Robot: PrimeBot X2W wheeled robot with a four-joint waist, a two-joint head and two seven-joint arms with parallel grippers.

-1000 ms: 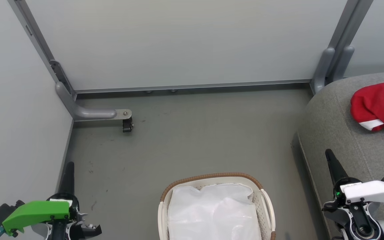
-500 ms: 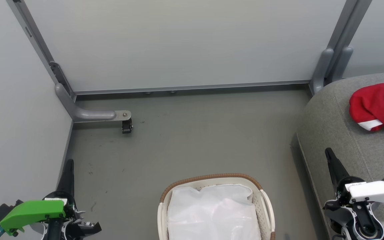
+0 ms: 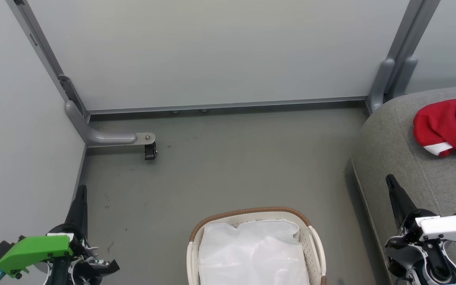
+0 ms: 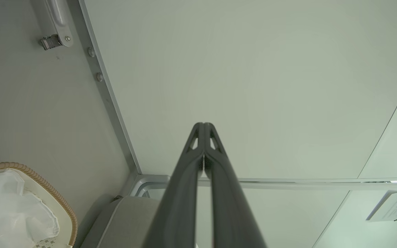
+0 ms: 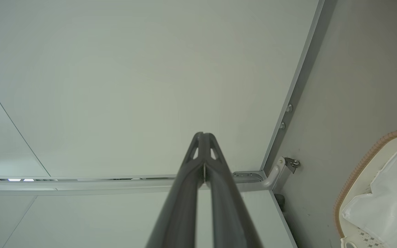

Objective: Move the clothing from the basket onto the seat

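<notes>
Light: bright, even, diffuse. Shadows: faint, soft-edged, beside the seat (image 3: 394,150). Focus: sharp. Wrist views: straight rail (image 4: 110,96) bows toward edges.

The clothing (image 3: 443,128), a red heap on the seat (image 3: 394,158), runs off the head view's right edge, and so does the seat. The basket (image 3: 247,209) is cut by the bottom edge. A glossy white sheet (image 3: 253,253) covers its inside and hides whatever lies beneath. In the left wrist view, the print on a white card (image 4: 393,206) is too small to read.
</notes>
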